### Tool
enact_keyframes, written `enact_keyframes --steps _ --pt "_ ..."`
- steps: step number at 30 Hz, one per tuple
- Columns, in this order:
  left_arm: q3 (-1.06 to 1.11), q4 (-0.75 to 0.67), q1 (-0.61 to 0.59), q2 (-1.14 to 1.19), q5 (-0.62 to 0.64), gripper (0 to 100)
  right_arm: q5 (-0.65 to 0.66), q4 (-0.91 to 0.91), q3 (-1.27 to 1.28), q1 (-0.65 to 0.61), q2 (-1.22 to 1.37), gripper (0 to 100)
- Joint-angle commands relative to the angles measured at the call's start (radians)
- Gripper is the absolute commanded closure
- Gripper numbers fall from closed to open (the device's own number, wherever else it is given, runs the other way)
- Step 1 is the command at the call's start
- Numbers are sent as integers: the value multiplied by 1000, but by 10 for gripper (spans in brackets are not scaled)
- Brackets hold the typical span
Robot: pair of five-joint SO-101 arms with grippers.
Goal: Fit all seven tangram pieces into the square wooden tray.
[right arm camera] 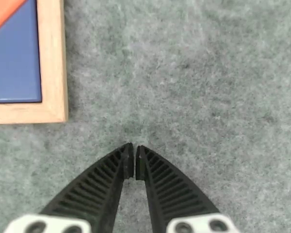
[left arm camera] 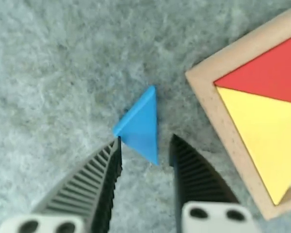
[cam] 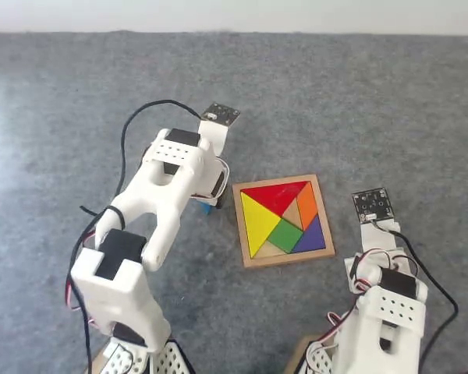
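Observation:
A small blue triangle (left arm camera: pixel 139 125) lies flat on the grey felt just off the corner of the square wooden tray (left arm camera: pixel 208 92). My left gripper (left arm camera: pixel 145 143) is open, with one finger on each side of the triangle's near corner. In the high view the blue triangle (cam: pixel 207 207) peeks out under the left arm, beside the tray's (cam: pixel 320 191) left rim. The tray holds red (cam: pixel 277 193), yellow (cam: pixel 257 222), green (cam: pixel 285 232), orange (cam: pixel 306 204) and purple (cam: pixel 312 234) pieces, with two tan patches among them. My right gripper (right arm camera: pixel 135 151) is shut and empty over the felt, off the tray's corner (right arm camera: pixel 51 73).
The left arm (cam: pixel 160 202) stretches across the mat from the lower left to the tray's left side. The right arm (cam: pixel 386 304) sits at the lower right, close to the tray's near right corner. Grey felt runs all around the tray.

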Motion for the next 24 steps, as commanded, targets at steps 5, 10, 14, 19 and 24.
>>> enact_keyframes --steps 5,10,14,19,24 --pt "-84 -14 -38 48 -15 808 -8 8 -5 7 -24 968" --pt "-122 -12 -49 107 -15 809 -6 8 -5 7 -24 968" --pt "-124 -12 -14 143 -11 813 -5 8 -5 7 -24 968" --pt "-128 3 34 175 -6 859 -5 8 -5 7 -24 968" --pt "-128 14 28 175 -6 882 -5 8 -5 7 -24 968"
